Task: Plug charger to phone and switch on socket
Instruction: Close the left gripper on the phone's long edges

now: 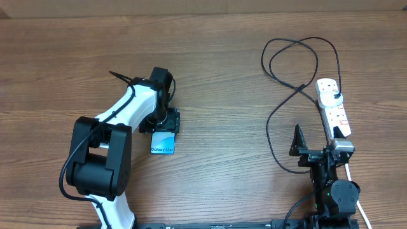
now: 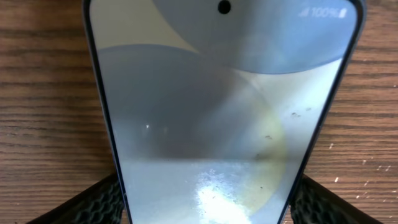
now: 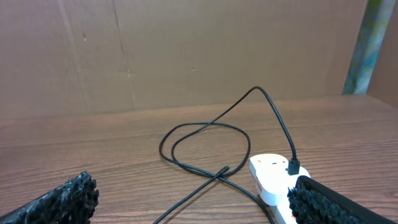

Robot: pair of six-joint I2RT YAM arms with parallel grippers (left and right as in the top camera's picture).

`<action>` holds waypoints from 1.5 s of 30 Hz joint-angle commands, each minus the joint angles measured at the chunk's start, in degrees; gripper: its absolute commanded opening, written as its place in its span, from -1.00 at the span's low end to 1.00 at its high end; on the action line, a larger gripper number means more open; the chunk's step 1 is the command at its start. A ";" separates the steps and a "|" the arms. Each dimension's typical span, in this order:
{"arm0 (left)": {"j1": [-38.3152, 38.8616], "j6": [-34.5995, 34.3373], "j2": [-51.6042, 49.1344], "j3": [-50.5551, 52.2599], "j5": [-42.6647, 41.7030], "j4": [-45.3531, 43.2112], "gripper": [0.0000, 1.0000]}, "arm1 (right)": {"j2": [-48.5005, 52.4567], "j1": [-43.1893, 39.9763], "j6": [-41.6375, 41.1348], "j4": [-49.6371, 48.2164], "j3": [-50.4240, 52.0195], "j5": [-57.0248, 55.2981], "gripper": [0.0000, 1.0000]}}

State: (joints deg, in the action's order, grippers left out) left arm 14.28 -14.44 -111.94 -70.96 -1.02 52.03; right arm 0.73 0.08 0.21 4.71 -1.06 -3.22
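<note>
The phone [image 1: 163, 145] lies flat on the table left of centre, with "Galaxy S24" text on its near end. It fills the left wrist view [image 2: 217, 112]. My left gripper [image 1: 166, 126] is at its far end, with one finger against each long edge [image 2: 205, 208]. The charger's black cable [image 1: 299, 63] loops at the back right. Its small plug tip [image 3: 225, 169] lies loose on the table and its adapter [image 3: 293, 166] sits in the white socket strip [image 1: 332, 108]. My right gripper [image 1: 318, 149] is open and empty at the strip's near end, short of the plug tip [image 3: 202, 202].
A brown cardboard wall [image 3: 186, 50] stands behind the table's far edge. The strip's thick white cord [image 1: 361, 203] runs off near the right arm's base. The table is bare wood between the phone and the cable.
</note>
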 commanded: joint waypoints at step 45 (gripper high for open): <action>0.44 -2.27 -1.20 1.97 -3.52 0.35 0.60 | -0.57 -0.11 0.26 -0.26 0.61 -0.13 1.00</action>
State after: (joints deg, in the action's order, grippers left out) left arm 14.28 -17.61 -111.85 -70.78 -1.48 52.60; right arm 0.73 0.08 0.23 4.69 -1.06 -3.22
